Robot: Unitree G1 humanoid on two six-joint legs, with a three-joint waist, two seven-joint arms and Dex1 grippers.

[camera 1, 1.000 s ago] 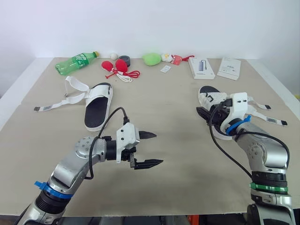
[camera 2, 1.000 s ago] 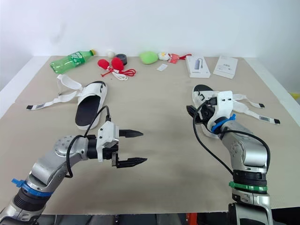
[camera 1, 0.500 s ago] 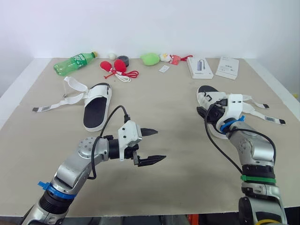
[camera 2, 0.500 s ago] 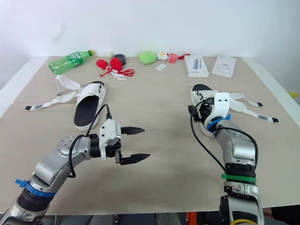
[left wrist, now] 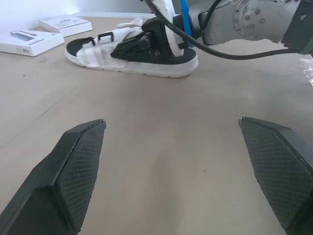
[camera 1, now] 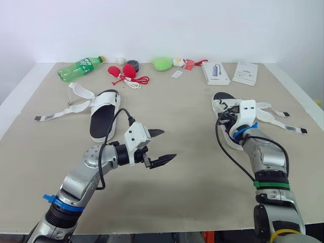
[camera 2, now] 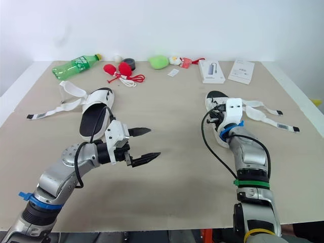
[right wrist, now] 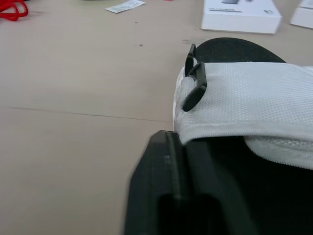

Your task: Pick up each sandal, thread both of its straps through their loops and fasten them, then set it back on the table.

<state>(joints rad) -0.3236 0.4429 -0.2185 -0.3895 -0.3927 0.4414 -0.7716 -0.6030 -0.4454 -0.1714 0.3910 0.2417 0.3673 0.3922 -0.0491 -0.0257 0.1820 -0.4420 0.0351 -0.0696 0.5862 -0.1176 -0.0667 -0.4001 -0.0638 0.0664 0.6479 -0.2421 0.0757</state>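
Now, right sandal (camera 1: pixel 221 99): it lies on the table (camera 1: pixel 192 197) at the robot's right. Its long axis runs away from the robot, and its straps (camera 1: pixel 283 124) are loose and spread toward the right edge.
Right gripper (camera 1: pixel 224 119): it is low against the near-left side of this sandal and touches it. It grips the sandal by the edge.
Loops (right wrist: pixel 194 84): they are black and sit on the white upper, just ahead of the right gripper, on the side away from the loose strap ends.
Left gripper (camera 1: pixel 168 144): its jaws are wide apart and hold nothing. It hangs above bare table, well apart from the right sandal but pointing toward it.
Left sandal (camera 1: pixel 104 119): it is near the left gripper, to its far-left side. Its long axis also runs away from the robot, and the left straps (camera 1: pixel 71 105) are thrown out to the left.
Nearer arm: the right one, for the right sandal. I judge the lift belongs to it, and it can then bring the sandal leftward to the middle, beside the left gripper.
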